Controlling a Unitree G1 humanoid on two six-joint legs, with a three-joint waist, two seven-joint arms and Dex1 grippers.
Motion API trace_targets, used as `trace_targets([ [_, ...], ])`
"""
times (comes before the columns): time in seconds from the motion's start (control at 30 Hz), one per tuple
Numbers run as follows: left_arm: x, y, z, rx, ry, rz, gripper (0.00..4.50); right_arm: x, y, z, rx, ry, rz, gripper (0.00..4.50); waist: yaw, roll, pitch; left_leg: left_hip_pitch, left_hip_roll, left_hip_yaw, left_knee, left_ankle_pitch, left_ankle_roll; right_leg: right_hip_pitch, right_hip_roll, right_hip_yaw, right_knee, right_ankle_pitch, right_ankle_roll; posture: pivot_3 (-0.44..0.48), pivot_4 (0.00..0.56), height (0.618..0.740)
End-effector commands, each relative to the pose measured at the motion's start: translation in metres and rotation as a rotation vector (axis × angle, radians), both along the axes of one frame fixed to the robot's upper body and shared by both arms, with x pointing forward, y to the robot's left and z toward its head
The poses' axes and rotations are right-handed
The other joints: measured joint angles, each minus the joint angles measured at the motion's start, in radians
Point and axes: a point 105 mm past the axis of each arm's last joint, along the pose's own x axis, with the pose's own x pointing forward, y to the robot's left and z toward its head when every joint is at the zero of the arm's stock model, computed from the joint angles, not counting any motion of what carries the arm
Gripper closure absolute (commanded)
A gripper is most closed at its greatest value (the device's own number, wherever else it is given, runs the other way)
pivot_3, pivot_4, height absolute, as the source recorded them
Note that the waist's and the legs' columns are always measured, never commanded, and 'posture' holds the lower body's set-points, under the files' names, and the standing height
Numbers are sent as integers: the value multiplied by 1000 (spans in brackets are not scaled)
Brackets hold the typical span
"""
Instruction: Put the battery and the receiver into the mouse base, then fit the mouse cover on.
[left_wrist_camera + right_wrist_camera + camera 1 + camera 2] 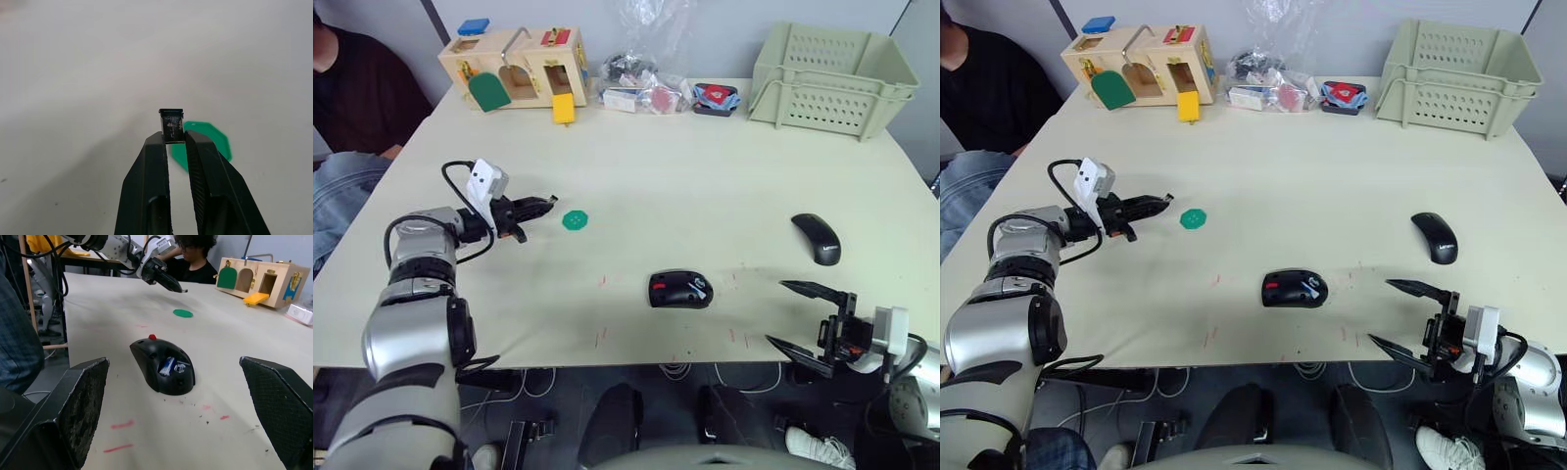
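The mouse base (680, 289) lies at the table's front centre, its red wheel toward my left. The blue battery (167, 366) sits in its open top. My left gripper (548, 203) hovers over the table's left part, shut on the small black receiver (171, 126), which sticks out beyond the fingertips. It is beside the green disc (575, 220) and well left of the base. The glossy mouse cover (817, 238) rests on the table at the right. My right gripper (776, 312) stands open at the front edge, right of the base, with nothing between its fingers.
Along the far edge stand a wooden latch box (514, 66), plastic bags of small parts (641, 83) and a pale green crate (829, 78). A person (352, 88) sits at the table's far left corner. Red marks dot the tabletop around the base.
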Motion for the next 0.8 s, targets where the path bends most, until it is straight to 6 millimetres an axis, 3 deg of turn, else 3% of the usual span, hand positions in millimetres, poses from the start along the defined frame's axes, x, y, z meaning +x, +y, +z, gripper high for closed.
trace_targets([
  [0.03, -3, -5, 21, 7, -79, -83, 4485, 0, 5, 15, 14, -42, 41, 0, 0, 0, 0, 0, 0, 0, 0, 0, 0, 0, 0, 0, 0, 0, 0, 0, 150, 740],
  [0.27, -11, -35, 28, 37, -115, -267, 4485, 4, 12, 32, 25, -60, 80, 0, 0, 0, 0, 0, 0, 0, 0, 0, 0, 0, 0, 0, 0, 0, 0, 0, 150, 740],
  [0.4, -16, -63, 34, 67, -145, -381, 4485, 8, 20, 45, 41, -63, 96, 0, 1, 0, 0, 0, 0, 0, 0, 0, 0, 0, 0, 0, 0, 0, 0, 0, 150, 740],
  [0.8, -48, -131, 44, 126, -173, -635, 4485, 17, 35, 72, 98, 44, 83, 0, 0, 0, 0, 0, 0, -1, 1, 0, 0, 0, 0, 0, 1, 0, 0, 0, 150, 740],
])
